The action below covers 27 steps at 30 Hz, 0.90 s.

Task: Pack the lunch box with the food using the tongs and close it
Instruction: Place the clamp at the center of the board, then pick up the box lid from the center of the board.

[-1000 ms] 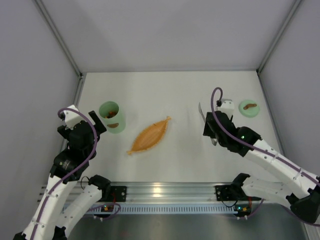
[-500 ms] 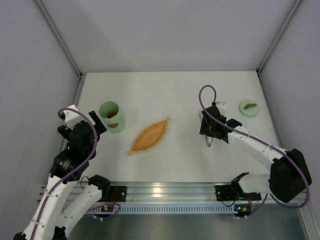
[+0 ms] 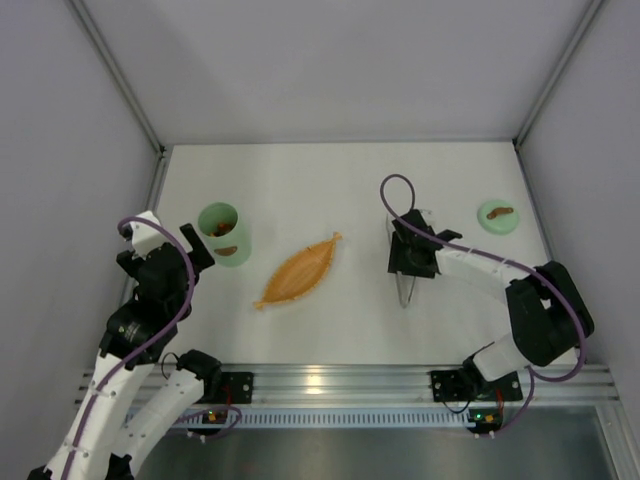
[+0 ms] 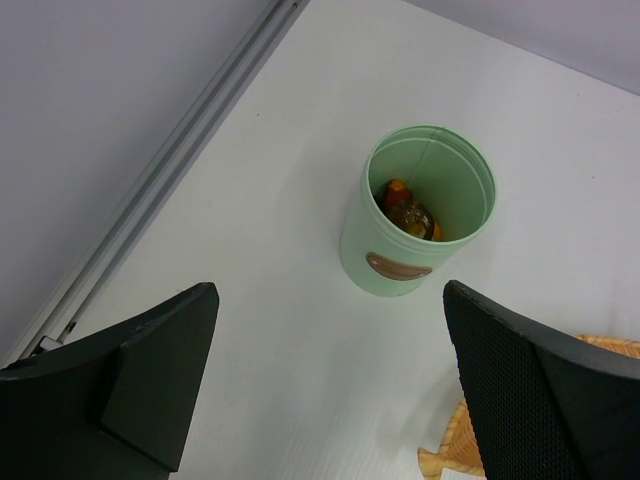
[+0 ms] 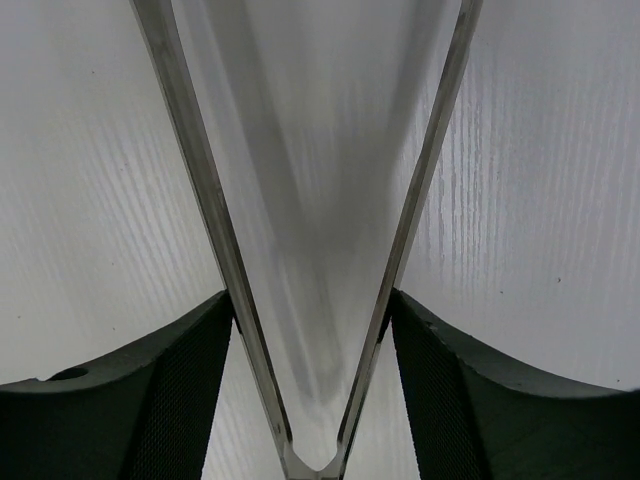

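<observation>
Right gripper [image 5: 310,300] grasps the tongs [image 5: 205,180] with its jaws part-way apart, each slim metal arm lying against the inside of one black finger [image 5: 160,390]. In the right wrist view the joined end of the narrow V sits closest to the wrist and the two arms spread away from it over the white table [image 3: 350,180]; their tips run out of that picture. Seen from above, the tongs [image 3: 404,292] stick out of the gripper [image 3: 408,268] towards the near edge, long axis running roughly near to far, right of centre. Whether they touch the table I cannot tell. Left of them lies an orange leaf-shaped tray [image 3: 298,270], its length slanting from near left to far right. Farther left, the left gripper [image 4: 330,400] hangs released, jaws wide with nothing between them, just near of the lunch box [image 4: 418,225]. That mint-green tub stands upright, mouth open, with the food [image 4: 408,210] inside. Its lid [image 3: 497,216] rests at the far right, well apart from the tub, brown handle up.
</observation>
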Available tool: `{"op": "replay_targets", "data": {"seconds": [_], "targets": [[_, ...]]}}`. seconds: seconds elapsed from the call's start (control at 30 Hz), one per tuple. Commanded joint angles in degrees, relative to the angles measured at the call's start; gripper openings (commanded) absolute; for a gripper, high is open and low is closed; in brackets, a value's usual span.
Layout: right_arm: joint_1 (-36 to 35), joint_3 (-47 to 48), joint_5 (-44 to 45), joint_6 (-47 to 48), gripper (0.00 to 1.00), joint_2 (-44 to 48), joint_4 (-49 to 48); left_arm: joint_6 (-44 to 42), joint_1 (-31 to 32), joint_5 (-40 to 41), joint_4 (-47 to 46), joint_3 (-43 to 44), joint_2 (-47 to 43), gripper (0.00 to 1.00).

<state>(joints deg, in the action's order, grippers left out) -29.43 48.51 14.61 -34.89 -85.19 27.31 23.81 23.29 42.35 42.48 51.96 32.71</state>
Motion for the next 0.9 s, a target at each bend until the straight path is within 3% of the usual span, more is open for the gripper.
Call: {"op": "replay_targets", "data": {"seconds": [0.0, 0.5, 0.6, 0.73, 0.87], "targets": [[1.13, 3.78, -0.72, 0.97, 0.63, 0.28, -0.51, -1.05, -0.09, -0.51, -1.96, -0.28, -0.98, 0.99], [2.88, 7.12, 2.61, 1.76, 0.75, 4.94, 7.05, -1.31, -0.09, -0.95, -2.14, -0.29, -1.95, 0.99], [10.51, 9.93, 0.0, 1.93, 0.75, 6.87, 8.37, -1.23, -0.09, -0.86, -2.14, -0.2, -2.21, 0.99], [26.92, 16.06, -5.91, 1.94, 0.72, 7.06, 8.99, -1.22, -0.09, -0.78, -2.14, -0.28, -2.56, 0.99], [34.87, 22.92, -5.65, 1.24, 0.71, 2.85, 10.3, -1.23, -0.09, -1.04, -2.14, -0.2, -2.83, 0.99]]}}
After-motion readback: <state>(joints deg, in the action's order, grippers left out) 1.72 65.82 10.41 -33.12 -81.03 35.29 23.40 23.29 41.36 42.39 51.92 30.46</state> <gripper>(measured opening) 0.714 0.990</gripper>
